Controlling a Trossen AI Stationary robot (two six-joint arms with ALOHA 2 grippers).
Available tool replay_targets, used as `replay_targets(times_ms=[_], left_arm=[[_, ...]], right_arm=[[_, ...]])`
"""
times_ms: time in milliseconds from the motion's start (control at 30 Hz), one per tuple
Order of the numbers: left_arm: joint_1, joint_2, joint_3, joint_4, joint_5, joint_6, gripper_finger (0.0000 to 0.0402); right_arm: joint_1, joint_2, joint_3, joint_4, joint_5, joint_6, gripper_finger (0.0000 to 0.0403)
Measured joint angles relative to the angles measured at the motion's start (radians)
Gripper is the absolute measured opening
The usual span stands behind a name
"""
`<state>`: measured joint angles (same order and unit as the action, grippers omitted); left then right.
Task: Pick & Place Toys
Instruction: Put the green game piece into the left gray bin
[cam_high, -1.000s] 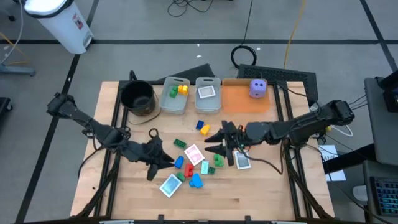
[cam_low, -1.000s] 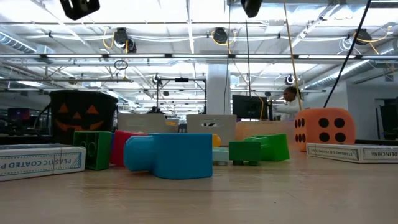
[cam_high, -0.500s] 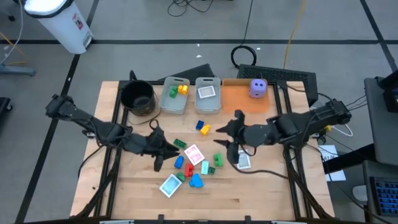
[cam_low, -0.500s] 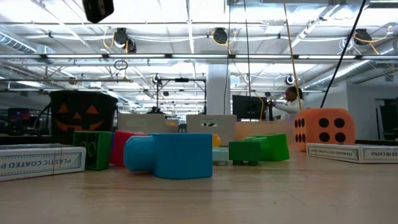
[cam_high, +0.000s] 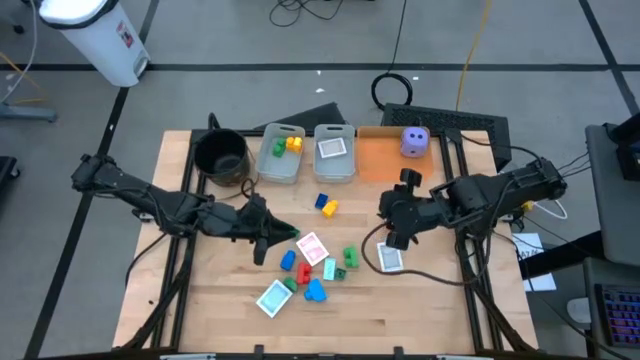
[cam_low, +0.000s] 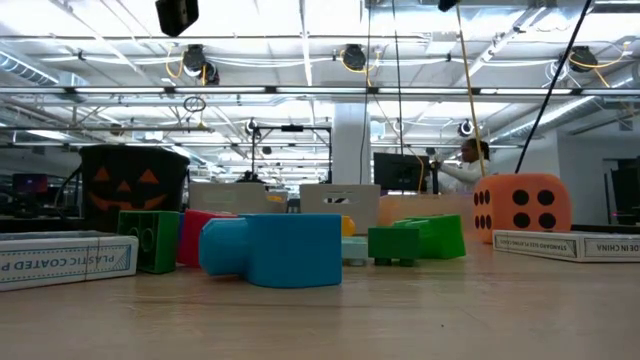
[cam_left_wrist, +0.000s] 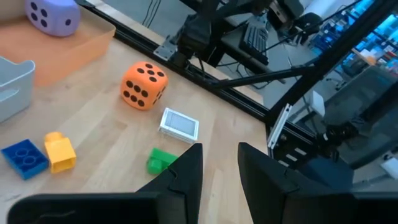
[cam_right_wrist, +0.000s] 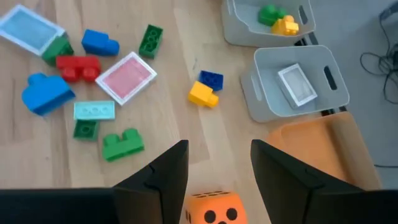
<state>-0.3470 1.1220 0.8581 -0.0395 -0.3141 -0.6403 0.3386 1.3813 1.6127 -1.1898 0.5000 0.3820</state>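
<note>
The worktop (cam_high: 420, 300) is pale wood with visible grain, framed by dark rails. Along its far edge stand a round black pot (cam_high: 221, 158), two clear plastic bins and a flat orange tray (cam_high: 385, 160): the first bin (cam_high: 279, 155) holds a green and a yellow block, the second bin (cam_high: 335, 152) holds a playing card, and a purple die (cam_high: 415, 142) with rounded corners and dark pips sits on the tray. Loose at mid-worktop lie glossy studded blocks: a blue and yellow pair (cam_high: 325, 205), a red block (cam_right_wrist: 79, 67), a blue block (cam_right_wrist: 45, 93), a pale teal plate (cam_right_wrist: 94, 110) and a green block (cam_right_wrist: 123, 144), around a pink-backed playing card (cam_high: 312, 247). A boxed card deck (cam_high: 273, 297) lies nearer the front, another deck (cam_high: 390, 259) lies to the right, and the orange die (cam_left_wrist: 143, 85), matte with black pips, rests on the wood just beside that deck. The left end effector (cam_high: 285, 232) reaches in high from the left, stretched out over the cluster's left edge, its fingers (cam_left_wrist: 186, 171) a narrow gap apart and holding nothing. The right end effector (cam_right_wrist: 217, 163) hangs above the orange die with its arm folded in from the right side, fingers (cam_right_wrist: 163, 168) moderately spread and empty.
</note>
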Motion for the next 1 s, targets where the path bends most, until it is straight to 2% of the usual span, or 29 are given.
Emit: replay_targets(times_ms=[267, 400, 633, 767, 1000], left_arm=[[0.009, 0.004, 0.000, -0.006, 0.005, -0.004, 0.0107], [0.039, 0.004, 0.000, -0.045, 0.036, -0.012, 0.0122], [0.141, 0.004, 0.000, -0.079, 0.183, 0.005, 0.0209], [0.193, 0.004, 0.001, -0.094, 0.266, 0.141, 0.0262], [0.306, 0.004, 0.001, -0.322, 0.347, 0.290, 0.0302]], right_arm=[[-0.005, -0.003, 0.000, 0.041, -0.002, 0.026, 0.0167], [-0.004, -0.003, 0.000, 0.047, -0.002, 0.029, 0.0167], [-0.004, -0.003, 0.000, 0.063, -0.002, 0.029, 0.0167], [-0.004, -0.003, 0.000, 0.063, -0.002, 0.028, 0.0167], [-0.004, -0.003, 0.000, 0.056, -0.002, 0.026, 0.0167]])
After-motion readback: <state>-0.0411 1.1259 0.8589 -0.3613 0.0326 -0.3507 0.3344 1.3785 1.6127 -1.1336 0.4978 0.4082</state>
